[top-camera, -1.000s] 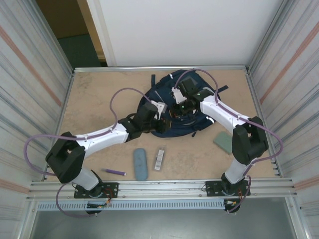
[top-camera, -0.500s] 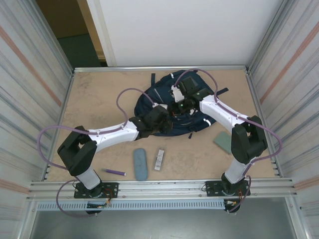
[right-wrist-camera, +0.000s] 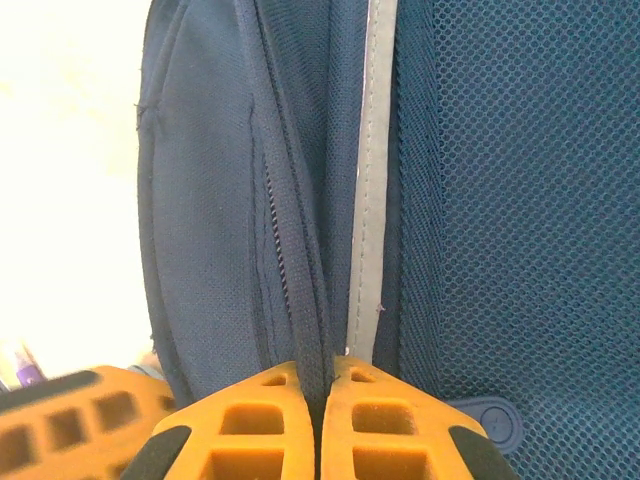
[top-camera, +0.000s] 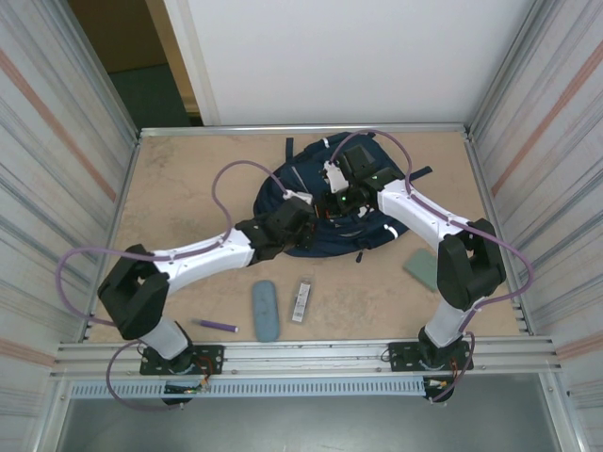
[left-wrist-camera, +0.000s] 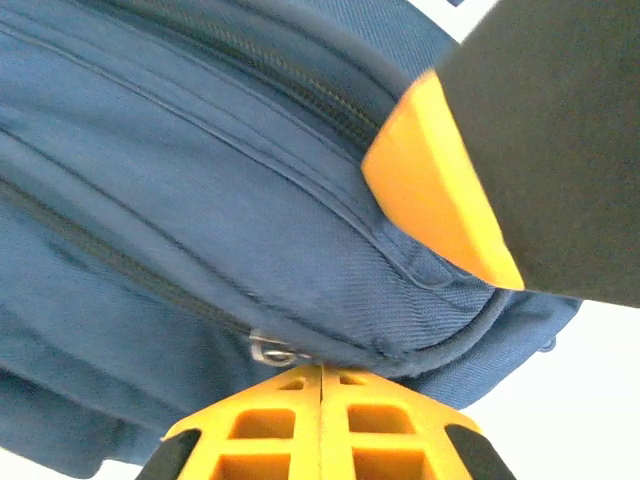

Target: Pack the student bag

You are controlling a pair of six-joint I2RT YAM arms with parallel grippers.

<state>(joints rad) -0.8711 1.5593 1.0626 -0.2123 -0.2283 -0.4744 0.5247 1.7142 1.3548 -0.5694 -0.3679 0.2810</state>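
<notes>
While the right gripper (right-wrist-camera: 322, 378) pinches the student bag (top-camera: 294, 179), the closed left gripper (left-wrist-camera: 320, 378) may slip off its thin seam

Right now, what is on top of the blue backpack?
Two shut claws: the left claw and the right claw. They cover part of the backpack, so that patch is hidden.

Both wrist views crop the student bag (left-wrist-camera: 180, 200).

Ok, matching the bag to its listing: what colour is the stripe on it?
Silver-grey stripe, clearest in the right wrist view.
</notes>
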